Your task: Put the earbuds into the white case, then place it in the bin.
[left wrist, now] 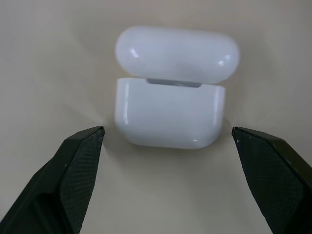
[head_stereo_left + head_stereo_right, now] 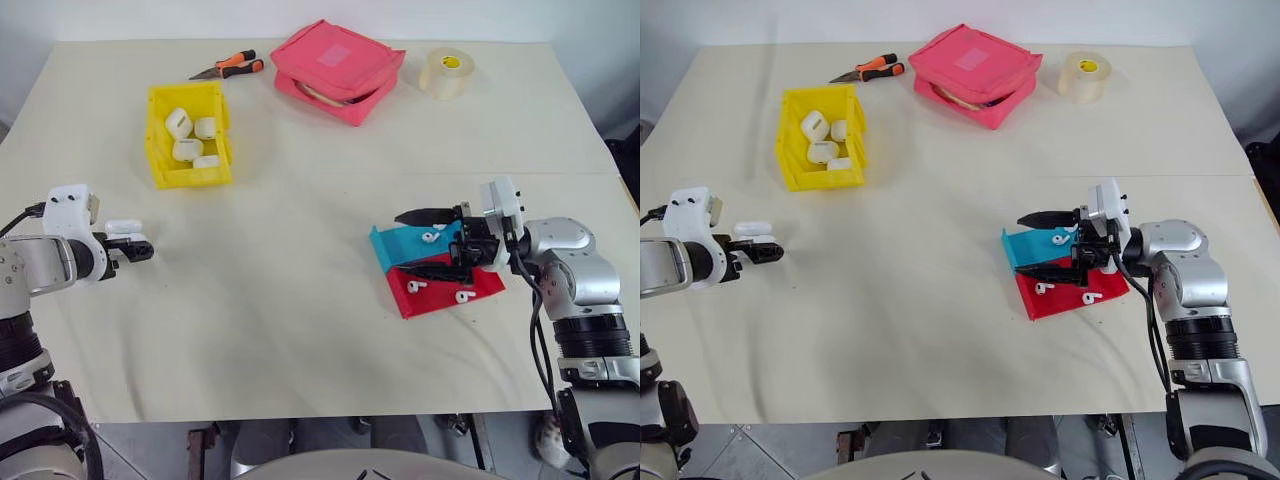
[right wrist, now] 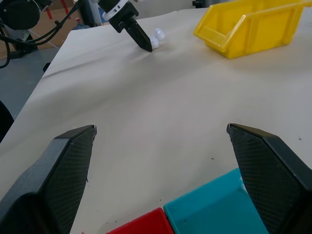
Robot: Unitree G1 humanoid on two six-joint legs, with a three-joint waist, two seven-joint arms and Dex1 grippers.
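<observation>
Lower left of frame: left gripper spread wide around the small glossy white earbud case, lid flipped up, lying on the cream table; fingers flank it without touching.

Centre right: right gripper fully parted, empty, over the shallow blue tray and red tray. Tiny white stemmed earbuds lie in both.

Upper left: bright yellow open-top plastic bin holding several white cases, well apart from both arms.

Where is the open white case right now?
In the head views, the white case lies on the table's left side, just ahead of the open left gripper, below the yellow bin.
</observation>
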